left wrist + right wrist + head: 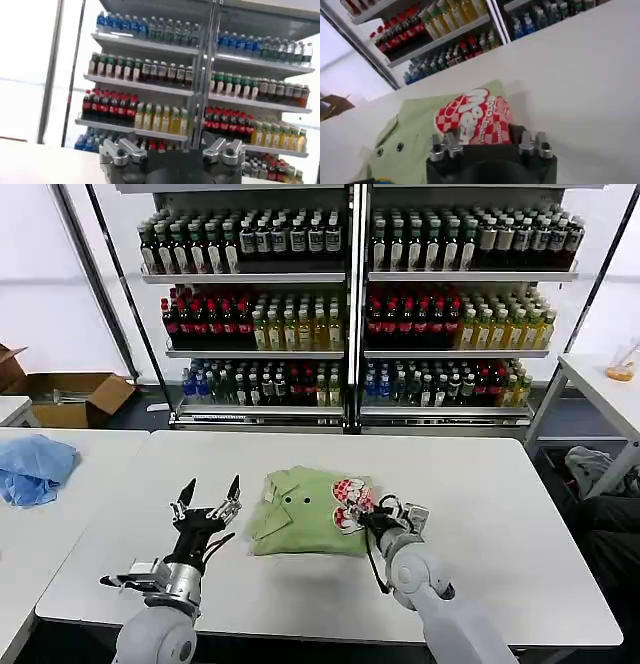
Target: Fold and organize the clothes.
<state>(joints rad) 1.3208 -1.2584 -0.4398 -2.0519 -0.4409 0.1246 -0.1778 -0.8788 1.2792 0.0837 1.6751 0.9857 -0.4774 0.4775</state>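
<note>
Folded into a rough rectangle, the light green soft cotton shirt (305,512) with collar and small dark buttons lies near the middle of the white rectangular table (500,514), collar toward the left, red-and-white printed patch (350,499) on its right part. Right gripper (383,514) down at the shirt's right edge, just beside the patch; from the right wrist view, dark gripper body (490,150) directly over the patch (475,120), fingers spread apart, nothing visibly pinched between them. Left gripper (208,496) raised off the table to the left of the shirt, apart from it, fingers (185,494) splayed wide and pointing level toward the shelves, empty. Crumpled light blue cloth (35,467) on a separate white table far left. Drink-bottle shelves (350,304) beyond the table's far edge.
</note>
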